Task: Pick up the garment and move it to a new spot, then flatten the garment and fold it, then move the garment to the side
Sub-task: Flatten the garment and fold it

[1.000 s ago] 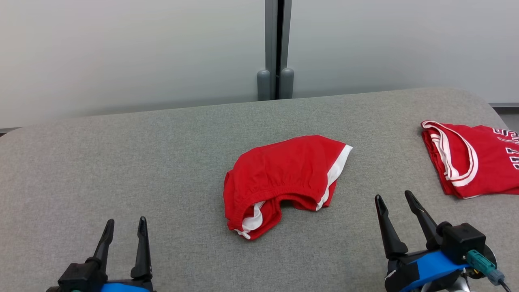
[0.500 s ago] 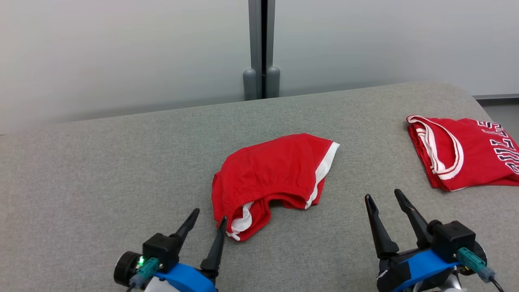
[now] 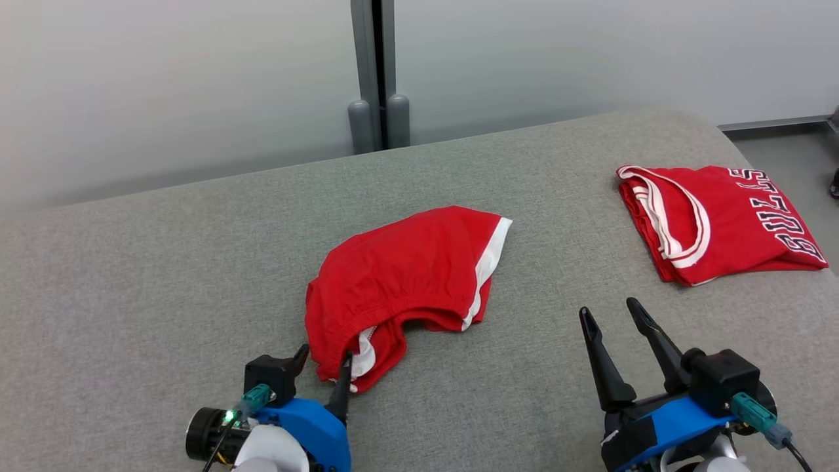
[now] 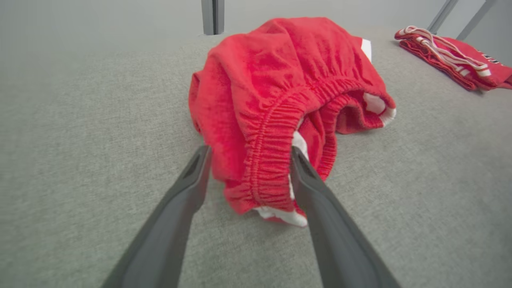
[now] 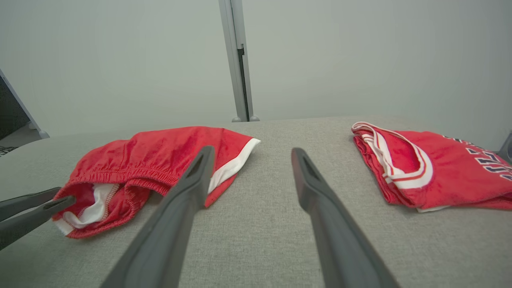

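Now the left gripper (image 3: 324, 355) has moved down, wide open around the red shorts (image 3: 406, 269), holding nothing yet; grabbing comes next

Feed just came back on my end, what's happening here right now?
The left gripper is at the crumpled red shorts in the middle of the grey table. Its open fingers sit either side of the near end of the elastic waistband, not yet closed on it. The right gripper hangs open over bare table, holding nothing. A folded red jersey lies off to the right, apart from both.
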Robot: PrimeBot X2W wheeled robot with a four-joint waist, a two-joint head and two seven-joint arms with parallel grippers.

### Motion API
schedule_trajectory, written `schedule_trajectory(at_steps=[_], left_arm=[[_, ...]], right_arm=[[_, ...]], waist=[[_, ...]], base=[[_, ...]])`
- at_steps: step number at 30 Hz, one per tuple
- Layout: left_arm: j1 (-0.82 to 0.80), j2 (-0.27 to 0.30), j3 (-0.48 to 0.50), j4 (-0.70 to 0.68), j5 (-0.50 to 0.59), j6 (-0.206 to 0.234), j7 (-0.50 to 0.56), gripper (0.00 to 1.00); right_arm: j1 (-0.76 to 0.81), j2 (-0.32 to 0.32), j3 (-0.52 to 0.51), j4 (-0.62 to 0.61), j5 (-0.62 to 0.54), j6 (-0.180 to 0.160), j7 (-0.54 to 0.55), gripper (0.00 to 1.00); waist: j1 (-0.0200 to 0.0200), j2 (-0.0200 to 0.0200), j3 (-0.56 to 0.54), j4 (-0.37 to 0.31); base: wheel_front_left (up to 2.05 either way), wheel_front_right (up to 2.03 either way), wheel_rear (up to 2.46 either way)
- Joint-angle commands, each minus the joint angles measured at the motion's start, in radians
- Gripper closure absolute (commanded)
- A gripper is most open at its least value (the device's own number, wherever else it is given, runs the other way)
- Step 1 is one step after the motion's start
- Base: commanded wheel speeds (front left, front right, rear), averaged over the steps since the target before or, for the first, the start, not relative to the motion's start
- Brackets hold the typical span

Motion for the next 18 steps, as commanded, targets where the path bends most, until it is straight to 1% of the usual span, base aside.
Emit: schedule_trajectory(at_steps=[1, 3, 5, 6, 7, 8, 13, 18], left_arm=[[-0.018, 0.001, 0.006, 0.012, -0.002, 0.016, 0.007, 0.00], [-0.026, 0.000, 0.016, 0.034, -0.007, 0.039, 0.017, 0.00], [-0.034, 0.005, 0.025, 0.061, -0.018, 0.048, 0.040, 0.00], [-0.039, 0.006, 0.032, 0.063, -0.022, 0.050, 0.032, 0.53], [-0.044, 0.007, 0.041, 0.061, -0.027, 0.052, 0.017, 0.84], [-0.045, 0.008, 0.051, 0.060, -0.036, 0.055, 0.004, 1.00], [-0.056, 0.026, 0.124, 0.045, -0.079, 0.081, -0.071, 1.00], [-0.081, 0.072, 0.182, 0.041, -0.098, 0.107, -0.110, 1.00]], right_arm=[[-0.011, 0.000, -0.002, 0.000, 0.000, 0.000, -0.005, 0.00], [-0.011, 0.000, -0.004, 0.000, 0.002, 0.000, -0.008, 0.00], [-0.012, 0.000, -0.007, -0.001, 0.007, 0.000, -0.012, 0.00], [-0.013, 0.000, -0.008, 0.000, 0.008, 0.000, -0.013, 0.00], [-0.014, 0.000, -0.010, 0.000, 0.010, 0.000, -0.014, 0.00], [-0.014, 0.000, -0.011, 0.000, 0.011, 0.000, -0.015, 0.00], [-0.019, 0.000, -0.015, -0.004, 0.012, 0.000, -0.016, 0.00], [-0.026, 0.000, -0.010, -0.003, 0.016, 0.000, -0.017, 0.00]], waist=[[-0.0002, 0.0000, 0.006, -0.009], [-0.0002, 0.0000, 0.011, -0.015], [-0.0002, 0.0000, 0.019, -0.019], [-0.0002, 0.0000, 0.021, -0.018], [-0.0002, 0.0000, 0.024, -0.017], [-0.0002, 0.0000, 0.025, -0.016], [-0.0002, 0.0000, 0.031, -0.006], [-0.0002, 0.0000, 0.034, 0.003]], base=[[0.00, 0.00, 0.00], [0.00, 0.00, 0.00], [0.00, 0.00, 0.00], [0.00, 0.00, 0.00], [0.00, 0.00, 0.00], [0.00, 0.00, 0.00], [0.00, 0.00, 0.00], [0.00, 0.00, 0.00]])
